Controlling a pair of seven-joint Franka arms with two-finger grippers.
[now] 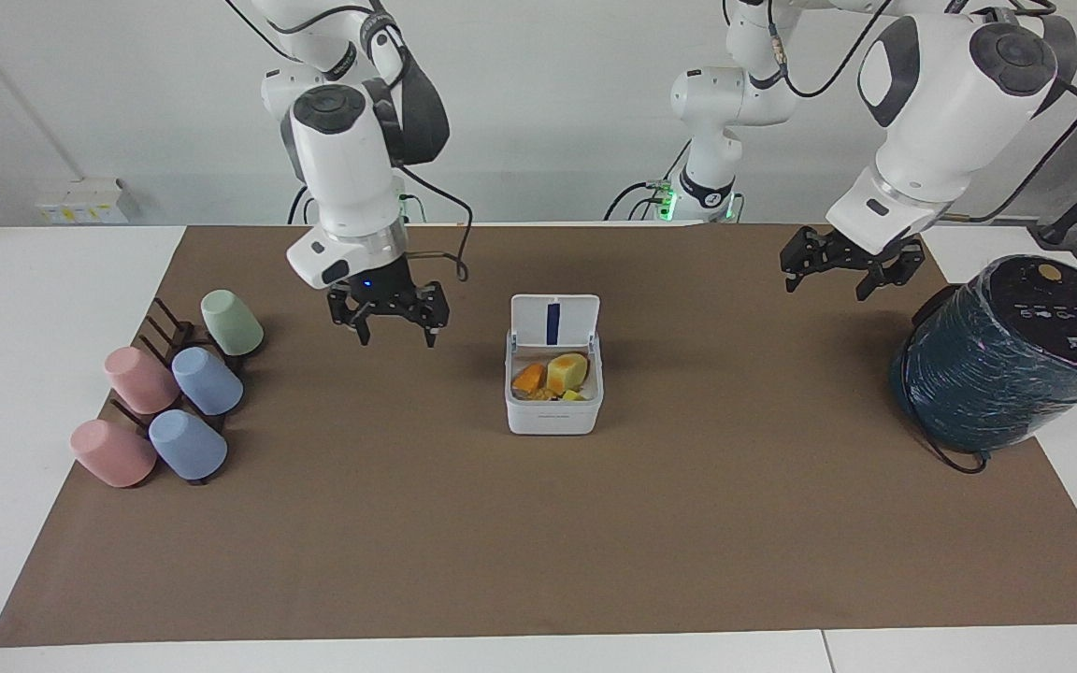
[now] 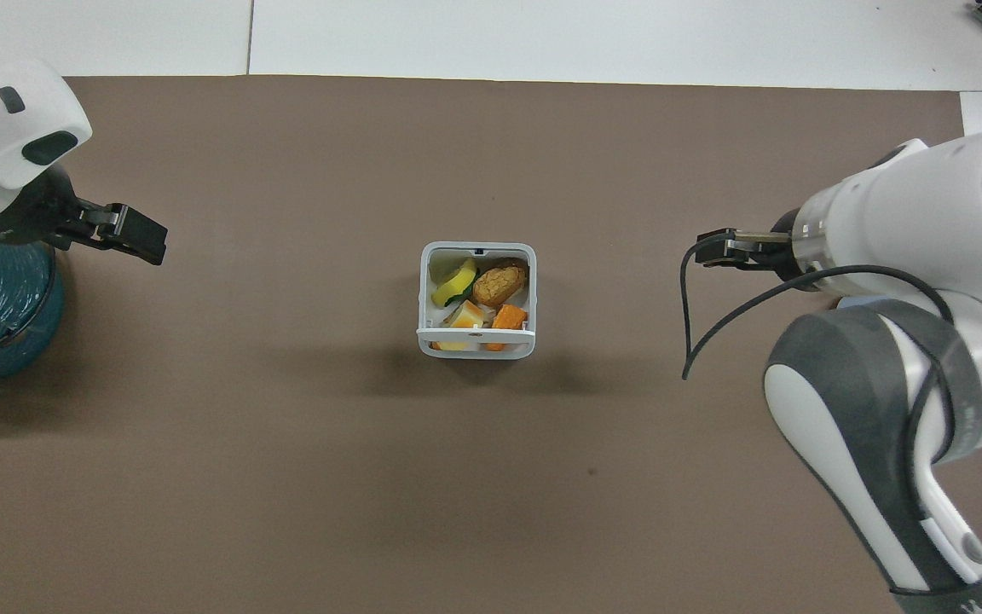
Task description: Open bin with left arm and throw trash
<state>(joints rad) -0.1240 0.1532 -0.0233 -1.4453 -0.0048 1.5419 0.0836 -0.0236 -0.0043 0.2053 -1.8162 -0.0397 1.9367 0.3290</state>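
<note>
No label reads clearly from here: the white bin (image 1: 553, 411) has a plain front wall, and the dark teal wrapped cylinder (image 1: 1006, 360) carries a row of tiny white marks on its black top.

The bin sits mid-counter on the brown mat (image 1: 538, 542), its lid (image 1: 554, 321) standing upright with a blue strip inside. The trash (image 2: 481, 294) lies in it: yellow, golden-brown and orange pieces.

The left claw (image 1: 842, 266) hangs open and empty over the mat near the cylinder, arm bent down from above. The right claw (image 1: 391, 318) points down, fingers apart, empty, between the bin and the pastel cups (image 1: 179, 397).
</note>
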